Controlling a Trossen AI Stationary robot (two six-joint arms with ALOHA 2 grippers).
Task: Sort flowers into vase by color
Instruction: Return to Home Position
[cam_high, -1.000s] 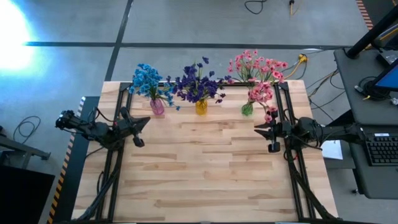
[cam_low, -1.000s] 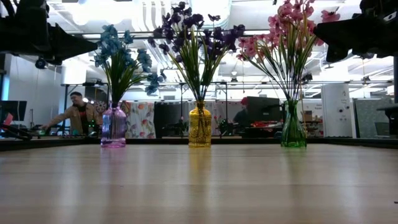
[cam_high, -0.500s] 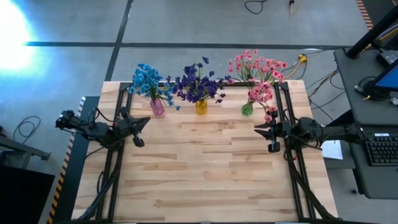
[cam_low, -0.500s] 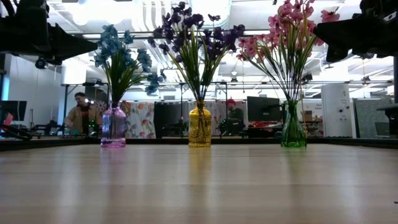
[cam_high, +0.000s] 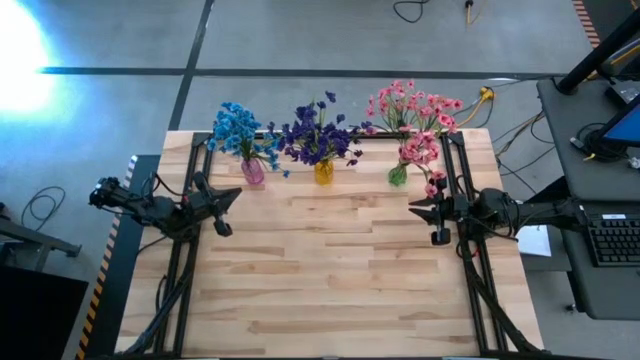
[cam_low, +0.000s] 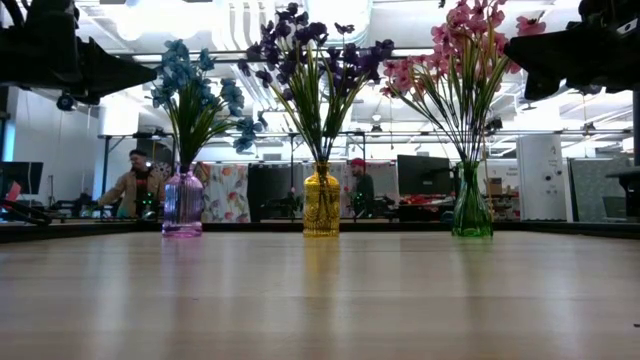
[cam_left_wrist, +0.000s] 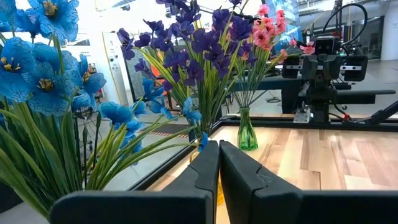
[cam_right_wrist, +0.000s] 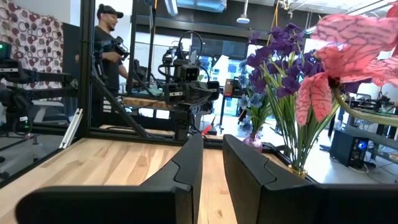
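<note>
Evidently sorted: each colour stands in its own vase along the table's far edge.
The blue flowers (cam_high: 236, 128) fill the violet vase (cam_high: 253, 172), the purple flowers (cam_high: 315, 135) the yellow vase (cam_high: 324, 172) in the middle, and the pink flowers (cam_high: 412, 110) the green vase (cam_high: 398, 176). I see no loose stem on the table (cam_high: 330, 290), so I judge the sorting done, with only parking the arms left. The vases stand apart, though neighbouring bunches spread close together. My left gripper (cam_left_wrist: 219, 146) hangs by the left edge, closed to a slit and empty. My right gripper (cam_right_wrist: 213, 140) hangs by the right edge with a narrow gap, also empty. Drooping pink blossoms lean close to it, which I judge to be the one tight spot. Between the arms the middle and near boards give me open room.
</note>
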